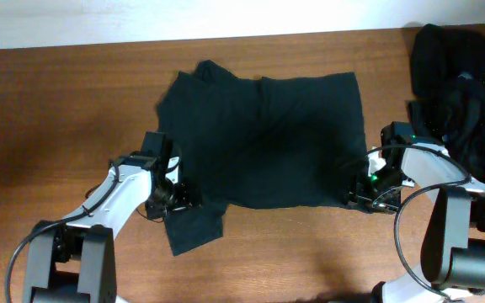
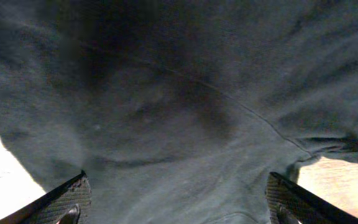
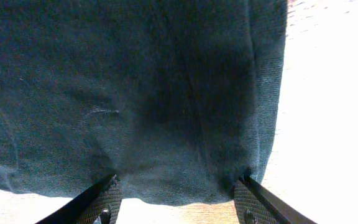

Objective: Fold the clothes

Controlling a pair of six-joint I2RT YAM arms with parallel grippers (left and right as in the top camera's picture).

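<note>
Left gripper point(image 2: 179, 199) over sideways T-shirt point(image 1: 268, 135), hem rightward

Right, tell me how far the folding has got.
Done: one black T-shirt lies spread out, no fold made. In hand: left hand and right hand sit open at its near edge, fabric between the jaws, no pinch visible. Left: every fold, plus the black heap at far right.
</note>
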